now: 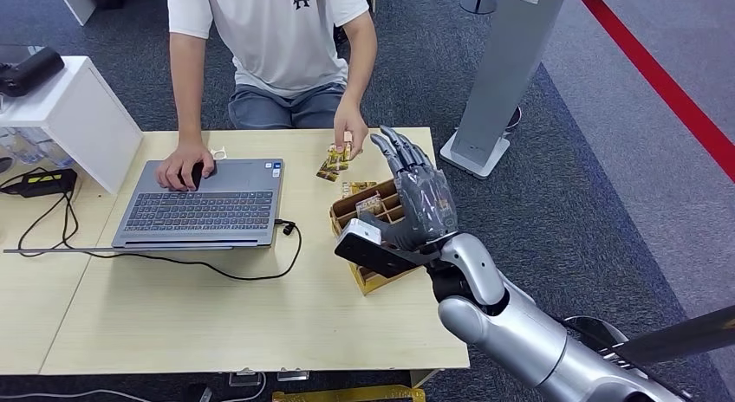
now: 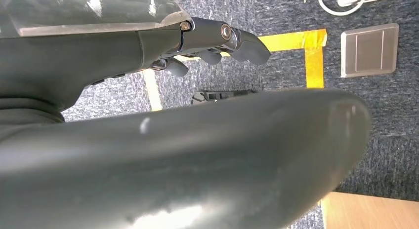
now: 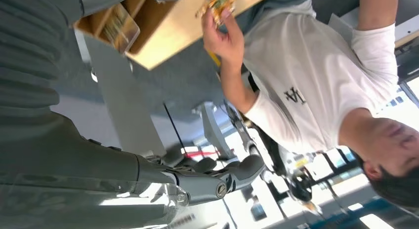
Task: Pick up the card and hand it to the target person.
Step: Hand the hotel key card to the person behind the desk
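From the head view, my right arm (image 1: 511,320) enters low on the right and crosses the desk's (image 1: 173,315) near right corner. The right robot hand (image 1: 414,194) is raised over the wooden card box (image 1: 368,213), fingers spread and extended, holding nothing. The box stands near the desk's right edge; beyond that edge the carpet is open as far as the grey stand (image 1: 498,77) and the red floor line (image 1: 659,77).

The near half of the desk, in front of the laptop (image 1: 204,203), is bare apart from a black cable (image 1: 217,265). Just beyond the box, cards (image 1: 336,162) are held between the thumb and fingers of the person's hand (image 1: 351,129). The person's other hand (image 1: 184,166) rests at the laptop's far left corner. The person (image 1: 277,47) sits at the far edge.

The right wrist view shows the box's compartments (image 3: 116,21), the desk's right edge and the person's hand holding cards (image 3: 217,2).

The left wrist view shows the left robot hand (image 2: 217,44) hanging over carpet with yellow tape (image 2: 306,46), fingers open and extended and holding nothing.
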Motion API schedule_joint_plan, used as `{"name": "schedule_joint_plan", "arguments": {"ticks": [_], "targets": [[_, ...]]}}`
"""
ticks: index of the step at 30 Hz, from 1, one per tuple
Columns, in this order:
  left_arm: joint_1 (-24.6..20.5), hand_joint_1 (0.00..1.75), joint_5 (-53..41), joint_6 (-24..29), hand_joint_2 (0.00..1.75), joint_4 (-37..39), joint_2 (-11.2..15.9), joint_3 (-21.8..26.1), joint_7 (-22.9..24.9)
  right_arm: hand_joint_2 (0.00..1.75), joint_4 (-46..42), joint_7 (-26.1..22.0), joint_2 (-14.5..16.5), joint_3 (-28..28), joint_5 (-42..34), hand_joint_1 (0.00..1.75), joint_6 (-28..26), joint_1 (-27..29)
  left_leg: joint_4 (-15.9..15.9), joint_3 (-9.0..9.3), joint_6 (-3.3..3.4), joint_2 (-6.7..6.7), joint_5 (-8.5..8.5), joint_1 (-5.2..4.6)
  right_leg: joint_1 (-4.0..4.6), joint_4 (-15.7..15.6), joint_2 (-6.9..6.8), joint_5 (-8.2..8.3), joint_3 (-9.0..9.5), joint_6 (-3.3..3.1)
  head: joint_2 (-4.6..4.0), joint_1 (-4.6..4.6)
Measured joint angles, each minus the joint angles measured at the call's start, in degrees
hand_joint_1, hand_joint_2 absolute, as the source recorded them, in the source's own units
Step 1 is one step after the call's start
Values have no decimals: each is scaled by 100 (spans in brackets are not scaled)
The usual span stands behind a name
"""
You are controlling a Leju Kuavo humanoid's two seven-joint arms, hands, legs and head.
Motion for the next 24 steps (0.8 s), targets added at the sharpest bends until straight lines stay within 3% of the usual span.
{"name": "schedule_joint_plan", "arguments": {"ticks": [4,11,17,24], "targets": [[73,0,69,21,0,0,7,2,-32,175,2,-307,-73,-241,-1239,1,-246,361,0,-1,1,0,-1,0,0,-1,0,0,-1,0,0,2],[156,0,159,45,0,0,24,2,-62,175,-5,-1275,-205,-781,-3506,0,-270,1150,0,-2,2,0,-3,0,0,-3,0,-1,-1,0,0,-3],[163,0,175,54,0,0,28,2,-66,175,-5,-1636,-261,-1144,-4169,0,-153,1610,0,0,2,0,-3,0,0,-3,0,-1,0,0,0,-3],[162,0,169,61,0,0,28,2,-75,175,-5,-1796,-276,-1427,-4386,0,-116,1956,0,-1,2,0,-3,0,0,-3,0,-1,0,0,0,-1]]}}
